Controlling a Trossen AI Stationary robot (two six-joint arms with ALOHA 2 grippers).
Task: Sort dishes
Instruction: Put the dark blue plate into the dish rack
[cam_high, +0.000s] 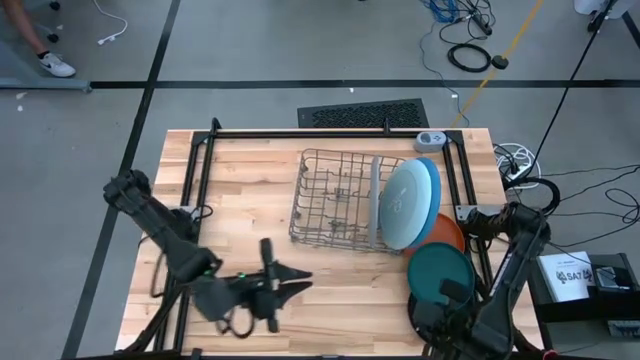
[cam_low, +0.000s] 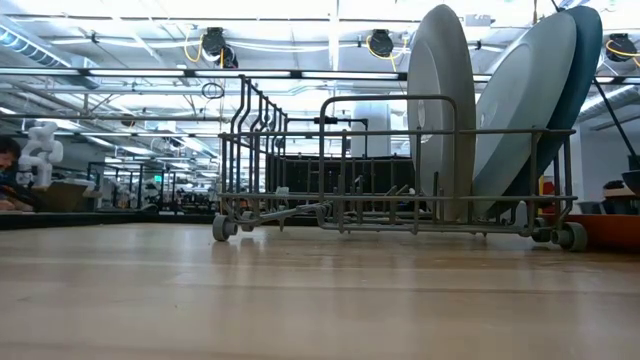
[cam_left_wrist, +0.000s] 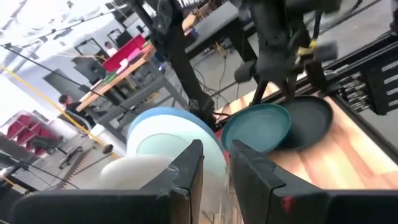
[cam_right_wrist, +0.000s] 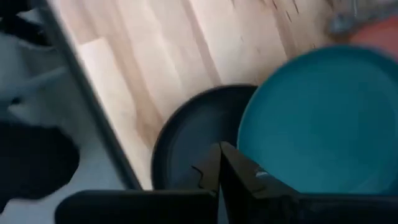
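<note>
My left arm is stretched high across the near-left part of the table, elbow back toward the left edge, wrist pointing right at the rack (cam_high: 345, 200). Left gripper (cam_high: 300, 282) hangs over bare wood, well short of the rack, fingers (cam_left_wrist: 186, 171) only a narrow gap apart with nothing between them.

The rack sits mid-table with a grey plate (cam_high: 376, 200) standing upright in it, and a pale blue plate (cam_high: 405, 205) plus a blue plate (cam_high: 432, 185) leaning at its right end.

Just right of that, an orange plate (cam_high: 450, 232) lies on the table, with a teal plate (cam_high: 440, 272) near it and a black plate (cam_right_wrist: 193, 143) under the teal one's edge.

My right arm is folded at the near-right corner, right gripper (cam_right_wrist: 221, 168) pointing down, jaws pinched shut on nothing near the teal plate's rim.
</note>
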